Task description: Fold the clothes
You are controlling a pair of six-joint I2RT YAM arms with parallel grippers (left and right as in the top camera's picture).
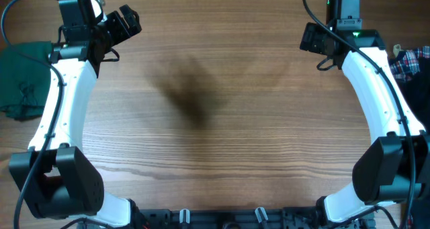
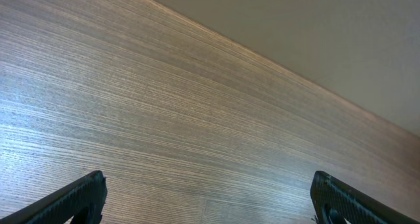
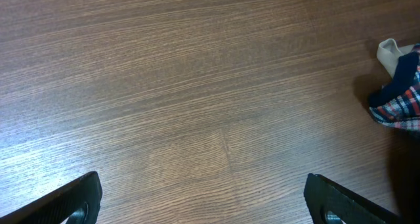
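A dark green garment [image 1: 20, 78] lies bunched at the table's left edge. A plaid red, white and blue garment [image 1: 411, 60] lies at the right edge; it also shows in the right wrist view [image 3: 400, 92], with a bit of white fabric beside it. My left gripper [image 1: 124, 22] is raised at the back left, open and empty [image 2: 207, 198]. My right gripper [image 1: 312, 39] is raised at the back right, open and empty [image 3: 203, 198], left of the plaid garment.
The wooden table [image 1: 215, 121] has a dark shadow patch near its middle. A dark garment [image 1: 418, 88] lies beside the plaid one at the right edge. Both arm bases stand at the front edge.
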